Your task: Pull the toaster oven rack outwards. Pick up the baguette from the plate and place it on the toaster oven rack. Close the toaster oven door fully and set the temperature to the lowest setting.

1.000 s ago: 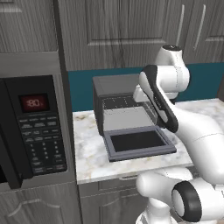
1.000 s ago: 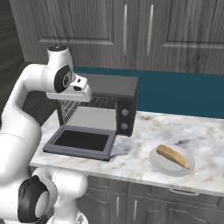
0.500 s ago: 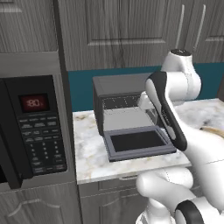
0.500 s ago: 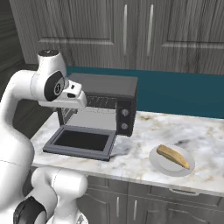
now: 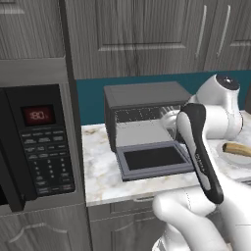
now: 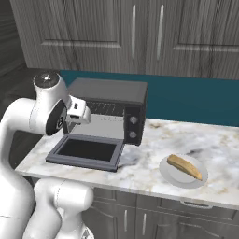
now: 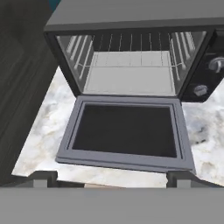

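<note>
The toaster oven (image 6: 108, 91) stands on the marble counter with its toaster oven door (image 7: 127, 131) folded down flat. Inside the cavity lies the wire toaster oven rack (image 7: 127, 66). My gripper (image 7: 111, 178) hovers in front of and above the open door, facing the cavity, open and holding nothing. Its fingertips (image 7: 43, 177) stand wide apart. In the right base view my hand (image 6: 77, 111) hangs over the door's left part. To the oven's right the baguette (image 6: 185, 167) lies on the white plate (image 6: 169, 173). Both also appear in the left base view, the baguette (image 5: 237, 148) and the plate (image 5: 230, 157).
Two round knobs (image 6: 134, 120) sit on the oven's right panel. A large black microwave (image 5: 39, 142) with a red display fills the left. Grey cabinets and a teal backsplash (image 6: 186, 100) run behind. Bare marble counter (image 6: 149, 140) lies between oven and plate.
My hand has drawn back from the oven cavity and come down a little over the door. The jaws have opened wider. Oven, door, plate and baguette stay put.
</note>
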